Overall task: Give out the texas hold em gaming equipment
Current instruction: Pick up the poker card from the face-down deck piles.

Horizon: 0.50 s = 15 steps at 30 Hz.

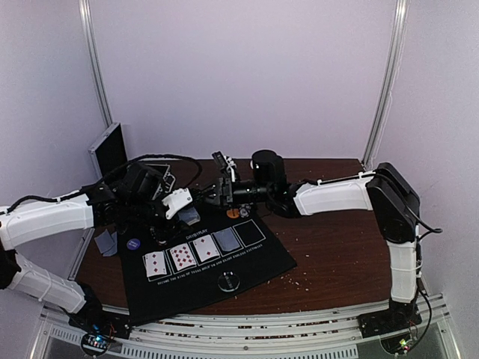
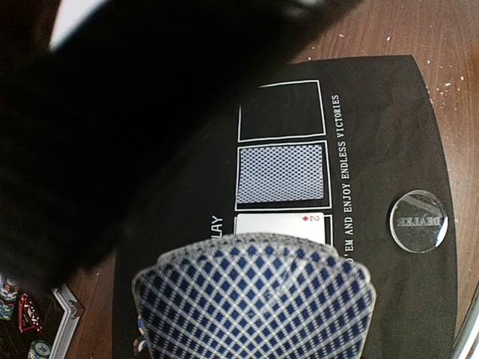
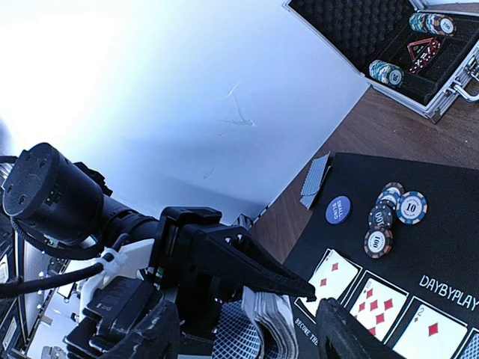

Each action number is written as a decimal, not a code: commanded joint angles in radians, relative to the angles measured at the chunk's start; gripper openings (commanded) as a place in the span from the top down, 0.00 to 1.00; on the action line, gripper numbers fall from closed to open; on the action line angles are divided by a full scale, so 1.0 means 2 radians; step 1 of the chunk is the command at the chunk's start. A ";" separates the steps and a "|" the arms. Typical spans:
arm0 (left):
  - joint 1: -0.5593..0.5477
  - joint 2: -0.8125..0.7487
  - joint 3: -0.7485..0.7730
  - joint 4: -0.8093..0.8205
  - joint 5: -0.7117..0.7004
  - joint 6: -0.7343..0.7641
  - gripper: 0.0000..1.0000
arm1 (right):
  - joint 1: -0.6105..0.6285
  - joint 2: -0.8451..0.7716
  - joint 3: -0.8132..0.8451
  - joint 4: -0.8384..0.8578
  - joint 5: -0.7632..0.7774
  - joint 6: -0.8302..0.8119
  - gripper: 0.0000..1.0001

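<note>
Beyond mat (image 1: 254, 265), open case (image 3: 443, 105) holds chip stacks (image 3: 385, 72); above mat, left gripper (image 3: 262, 298) clamps card deck (image 2: 254, 299), right gripper (image 3: 247, 338) parted just beside.

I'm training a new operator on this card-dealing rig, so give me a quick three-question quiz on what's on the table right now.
1. True or false: all five boxes on the black mat hold a card.
2. The left gripper holds: A a pen; B the card deck; C nothing.
3. Fill in: the word printed on the clear disc is ____.

Key
1. False: three cards lie face up, one lies face down, and the last box is empty.
2. B.
3. Dealer.
</note>
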<state>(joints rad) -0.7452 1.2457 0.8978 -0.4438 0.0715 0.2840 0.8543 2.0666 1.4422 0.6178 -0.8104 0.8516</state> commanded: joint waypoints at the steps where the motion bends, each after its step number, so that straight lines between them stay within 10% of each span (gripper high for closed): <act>1: 0.001 0.006 0.007 0.021 -0.011 0.004 0.55 | 0.011 0.020 0.019 -0.007 -0.005 -0.005 0.34; 15: 0.000 0.003 0.008 0.022 -0.018 0.004 0.55 | 0.026 0.044 0.086 -0.173 0.033 -0.094 0.45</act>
<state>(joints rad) -0.7452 1.2552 0.8978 -0.4461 0.0441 0.2855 0.9058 2.1567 1.5761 0.3744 -0.7898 0.7383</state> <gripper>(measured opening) 0.450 0.590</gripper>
